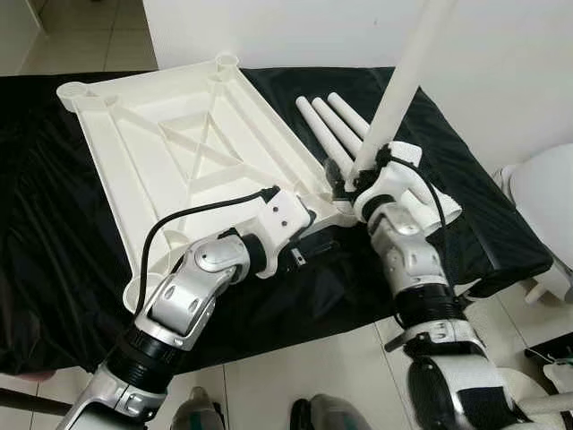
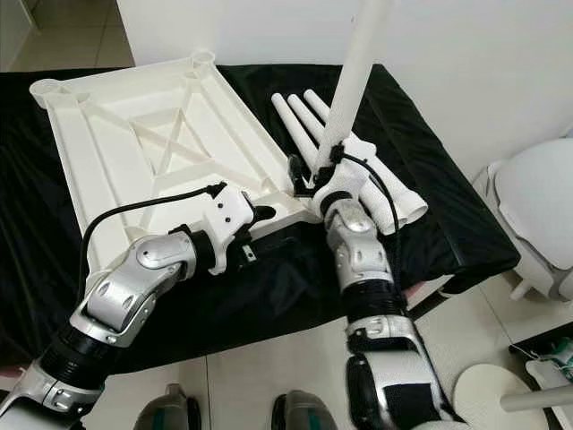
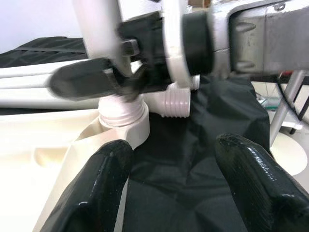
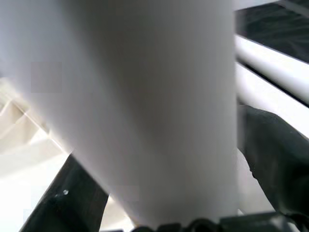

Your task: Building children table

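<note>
The right gripper (image 1: 351, 184), clamped on a white plastic table leg (image 1: 401, 85), stands it upright in the near-right corner socket (image 3: 126, 118) of the inverted white ribbed tabletop (image 1: 170, 134), while the left gripper (image 3: 176, 181), fingers wide, is beside that corner.

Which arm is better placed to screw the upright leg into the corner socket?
The right. Its end effector is shut on the upright leg standing over the corner socket. The left end effector is open beside the tabletop corner.
</note>
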Motion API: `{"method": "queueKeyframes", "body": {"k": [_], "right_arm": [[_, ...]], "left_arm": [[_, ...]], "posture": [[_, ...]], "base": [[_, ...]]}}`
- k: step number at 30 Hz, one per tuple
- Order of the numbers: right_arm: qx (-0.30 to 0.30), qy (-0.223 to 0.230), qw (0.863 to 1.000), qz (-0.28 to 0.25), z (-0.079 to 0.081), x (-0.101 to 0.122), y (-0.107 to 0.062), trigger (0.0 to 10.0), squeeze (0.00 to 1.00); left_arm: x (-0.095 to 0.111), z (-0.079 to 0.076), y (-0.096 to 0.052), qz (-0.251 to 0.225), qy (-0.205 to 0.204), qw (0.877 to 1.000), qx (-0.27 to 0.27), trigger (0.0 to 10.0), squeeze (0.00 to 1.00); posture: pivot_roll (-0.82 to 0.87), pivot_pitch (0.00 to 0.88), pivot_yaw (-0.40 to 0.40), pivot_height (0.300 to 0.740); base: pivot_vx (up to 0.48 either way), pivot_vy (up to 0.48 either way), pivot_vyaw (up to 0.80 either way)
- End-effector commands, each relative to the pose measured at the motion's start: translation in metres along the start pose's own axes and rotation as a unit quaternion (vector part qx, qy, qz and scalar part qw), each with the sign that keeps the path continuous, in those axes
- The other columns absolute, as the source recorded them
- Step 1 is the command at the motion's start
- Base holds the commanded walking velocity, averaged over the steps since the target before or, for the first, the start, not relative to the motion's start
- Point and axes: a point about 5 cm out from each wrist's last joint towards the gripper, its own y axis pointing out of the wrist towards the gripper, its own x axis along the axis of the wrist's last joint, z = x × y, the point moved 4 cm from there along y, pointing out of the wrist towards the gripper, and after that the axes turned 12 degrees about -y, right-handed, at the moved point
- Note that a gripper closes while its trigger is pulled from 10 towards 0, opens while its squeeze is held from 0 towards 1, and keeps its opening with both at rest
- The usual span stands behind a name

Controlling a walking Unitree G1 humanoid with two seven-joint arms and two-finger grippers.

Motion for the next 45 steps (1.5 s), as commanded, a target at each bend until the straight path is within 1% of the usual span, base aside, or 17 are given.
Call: {"method": "queueKeyframes", "body": {"k": [1, 2, 3, 6, 12, 20, 21, 23, 24, 25, 26, 39, 40, 41, 42, 44, 45], "right_arm": [[0.023, -0.005, 1.0, 0.007, 0.003, -0.006, -0.001, 10.0, 0.0], [0.042, -0.028, 0.999, 0.007, 0.001, -0.009, -0.003, 10.0, 0.0], [0.042, -0.028, 0.999, 0.007, 0.001, -0.009, -0.003, 10.0, 0.0], [0.095, -0.066, 0.993, 0.006, -0.003, -0.016, -0.008, 10.0, 0.0], [0.116, -0.091, 0.989, 0.009, -0.008, -0.021, -0.008, 10.0, 0.0], [0.124, -0.121, 0.985, -0.001, -0.018, -0.014, -0.002, 10.0, 0.0], [0.126, -0.122, 0.984, -0.005, -0.018, -0.012, -0.001, 8.8, 0.0], [0.128, -0.122, 0.984, -0.009, -0.018, -0.011, 0.0, 8.8, 0.0], [0.13, -0.125, 0.983, -0.011, -0.018, -0.011, 0.0, 2.6, 0.0], [0.13, -0.125, 0.983, -0.011, -0.018, -0.011, 0.0, 2.6, 0.0], [0.132, -0.127, 0.983, -0.009, -0.019, -0.012, 0.0, 0.0, 0.0], [0.157, -0.128, 0.979, 0.018, -0.016, -0.029, -0.007, 0.0, 0.0], [0.152, -0.12, 0.981, 0.021, -0.017, -0.031, -0.007, 10.0, 0.0], [0.152, -0.12, 0.981, 0.021, -0.017, -0.031, -0.007, 10.0, 0.0], [0.135, -0.102, 0.985, 0.022, -0.019, -0.031, -0.006, 10.0, 0.0], [0.135, -0.102, 0.985, 0.022, -0.019, -0.031, -0.006, 10.0, 0.0], [0.088, -0.075, 0.993, 0.028, -0.018, -0.031, -0.001, 10.0, 0.0]], "left_arm": [[-0.001, 0.0, 0.001, 0.002, 0.003, 1.0, 0.004, 10.0, 0.0], [0.0, 0.0, 0.001, 0.002, 0.004, 1.0, 0.003, 10.0, 0.0], [0.0, 0.0, 0.001, 0.002, 0.004, 1.0, 0.003, 10.0, 0.0], [0.0, 0.002, 0.001, 0.002, 0.006, 1.0, 0.004, 10.0, 0.0], [0.001, 0.003, 0.0, 0.002, 0.006, 1.0, 0.005, 10.0, 0.0], [0.003, 0.005, -0.002, 0.003, 0.009, 1.0, 0.009, 10.0, 0.0], [0.003, 0.006, -0.002, 0.003, 0.01, 1.0, 0.009, 10.0, 0.0], [0.002, 0.006, -0.003, 0.003, 0.01, 1.0, 0.009, 10.0, 0.0], [0.002, 0.006, -0.003, 0.004, 0.009, 1.0, 0.009, 10.0, 0.0], [0.002, 0.006, -0.003, 0.004, 0.009, 1.0, 0.009, 10.0, 0.0], [0.003, 0.006, -0.003, 0.004, 0.009, 1.0, 0.01, 10.0, 0.0], [0.003, 0.006, -0.004, 0.003, 0.009, 1.0, 0.01, 10.0, 0.0], [0.003, 0.005, -0.004, 0.003, 0.009, 1.0, 0.01, 10.0, 0.0], [0.003, 0.005, -0.004, 0.003, 0.009, 1.0, 0.01, 10.0, 0.0], [0.003, 0.005, -0.004, 0.003, 0.008, 1.0, 0.01, 10.0, 0.0], [0.003, 0.005, -0.004, 0.003, 0.008, 1.0, 0.01, 10.0, 0.0], [0.003, 0.005, -0.003, 0.002, 0.006, 1.0, 0.011, 10.0, 0.0]], "posture": [[-0.04, 0.0, -0.054, 0.74], [-0.04, 0.0, -0.051, 0.74], [-0.04, 0.0, -0.051, 0.74], [-0.04, 0.0, -0.048, 0.74], [-0.04, 0.0, -0.043, 0.74], [-0.03, 0.0, -0.032, 0.74], [-0.03, 0.0, -0.029, 0.74], [-0.03, 0.0, -0.029, 0.74], [-0.03, 0.0, -0.029, 0.74], [-0.03, 0.0, -0.029, 0.74], [-0.03, 0.0, -0.029, 0.74], [-0.03, 0.0, -0.028, 0.74], [-0.03, 0.0, -0.029, 0.74], [-0.03, 0.0, -0.029, 0.74], [-0.03, 0.0, -0.032, 0.74], [-0.03, 0.0, -0.032, 0.74], [-0.03, 0.0, -0.038, 0.74]], "base": [[0.0, 0.0, 0.0], [0.0, 0.0, 0.0], [0.0, 0.0, 0.0], [0.0, 0.0, 0.0], [0.0, 0.0, 0.0], [0.0, 0.0, 0.0], [0.0, 0.0, 0.0], [0.0, 0.0, 0.0], [0.0, 0.0, 0.0], [0.0, 0.0, 0.0], [0.0, 0.0, 0.0], [0.0, 0.0, 0.0], [0.0, 0.0, 0.0], [0.0, 0.0, 0.0], [0.0, 0.0, 0.0], [0.0, 0.0, 0.0], [0.0, 0.0, 0.0]]}}
